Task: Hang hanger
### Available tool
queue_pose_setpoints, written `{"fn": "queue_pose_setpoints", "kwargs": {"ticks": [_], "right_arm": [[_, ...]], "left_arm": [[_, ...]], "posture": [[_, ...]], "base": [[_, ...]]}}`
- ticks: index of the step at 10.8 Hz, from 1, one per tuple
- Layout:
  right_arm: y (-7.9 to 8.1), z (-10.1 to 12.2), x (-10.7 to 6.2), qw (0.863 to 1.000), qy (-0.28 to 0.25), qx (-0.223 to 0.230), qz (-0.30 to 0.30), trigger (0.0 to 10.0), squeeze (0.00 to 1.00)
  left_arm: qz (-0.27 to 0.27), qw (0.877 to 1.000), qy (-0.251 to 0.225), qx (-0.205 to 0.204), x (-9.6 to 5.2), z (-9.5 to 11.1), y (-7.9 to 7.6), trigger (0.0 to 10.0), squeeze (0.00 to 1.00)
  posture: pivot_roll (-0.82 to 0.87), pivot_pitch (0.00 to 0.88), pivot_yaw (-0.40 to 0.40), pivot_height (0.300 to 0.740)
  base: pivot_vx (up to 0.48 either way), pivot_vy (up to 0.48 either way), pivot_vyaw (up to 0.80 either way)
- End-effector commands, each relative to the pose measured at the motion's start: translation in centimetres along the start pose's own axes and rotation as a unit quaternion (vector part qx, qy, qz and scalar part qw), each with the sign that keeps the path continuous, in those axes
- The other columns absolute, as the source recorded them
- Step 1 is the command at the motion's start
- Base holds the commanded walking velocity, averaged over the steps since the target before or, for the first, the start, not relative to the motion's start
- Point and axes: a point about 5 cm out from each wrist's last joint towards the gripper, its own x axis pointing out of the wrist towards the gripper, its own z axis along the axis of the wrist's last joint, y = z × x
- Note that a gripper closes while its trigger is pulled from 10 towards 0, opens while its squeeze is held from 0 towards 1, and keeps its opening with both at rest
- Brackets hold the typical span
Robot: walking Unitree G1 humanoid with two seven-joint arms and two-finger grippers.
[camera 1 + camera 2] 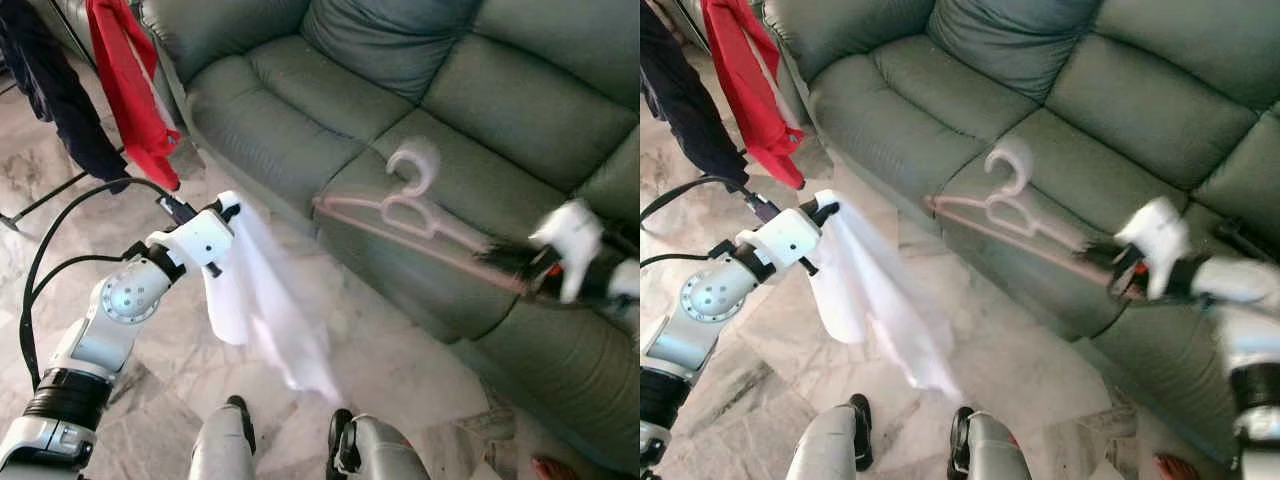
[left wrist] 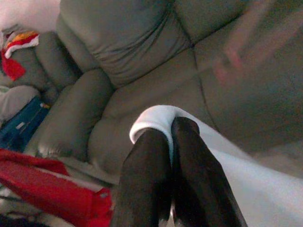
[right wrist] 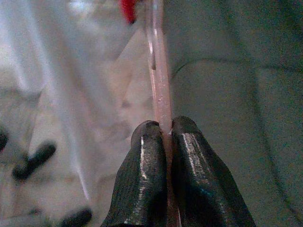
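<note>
Green sofa [image 1: 400,90] behind; right end effector [image 3: 163,130] pinching pink hanger [image 1: 400,215].

Grey-green sofa [image 1: 400,110] and hanging laundry before me.
A red garment [image 1: 130,85] and a dark garment [image 1: 55,95] hang over the marble floor [image 1: 420,370].

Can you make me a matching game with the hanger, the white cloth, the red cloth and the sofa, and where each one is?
Things:
1. pink hanger
2. white cloth
3. red cloth
4. sofa

Places:
A. hanging on a rack at the robot's left
B. pinched in the left gripper
C. behind everything, grey-green
D. held out in the right gripper

Pairs: 1-D, 2-B, 3-A, 4-C
</note>
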Motion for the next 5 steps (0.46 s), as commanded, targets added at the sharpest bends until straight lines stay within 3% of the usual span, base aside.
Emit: {"fn": "queue_pose_setpoints", "kwargs": {"ticks": [1,2,3,4,5], "right_arm": [[-1.5,1.0,-1.5,0.999,-0.023,0.013,-0.033,10.0,0.00],[-1.4,1.0,-2.3,1.000,-0.002,0.003,-0.001,10.0,0.00],[-0.2,0.6,-2.4,0.998,0.020,0.009,0.053,10.0,0.00],[0.7,0.1,-2.2,0.995,0.045,0.008,0.087,10.0,0.00],[1.4,-0.9,-1.7,0.992,0.073,-0.007,0.102,10.0,0.00]], "left_arm": [[0.021,1.000,-0.003,0.007,0.0,0.1,0.8,10.0,0.00],[0.012,1.000,-0.012,-0.002,0.0,0.4,0.5,10.0,0.00],[-0.042,0.998,-0.050,-0.014,0.0,1.5,-0.6,10.0,0.00],[-0.134,0.988,-0.064,-0.036,-0.3,2.1,-2.2,10.0,0.00],[-0.250,0.968,-0.035,-0.005,-1.5,1.4,-3.6,10.0,0.00]], "posture": [[0.03,0.238,-0.067,0.740],[0.03,0.240,-0.069,0.740],[0.03,0.240,-0.069,0.740],[0.02,0.242,-0.070,0.740],[0.03,0.244,-0.070,0.740]], "base": [[0.000,0.000,0.00],[0.000,0.000,0.00],[0.000,0.000,0.00],[0.000,0.000,0.00],[0.000,0.000,0.00]]}}
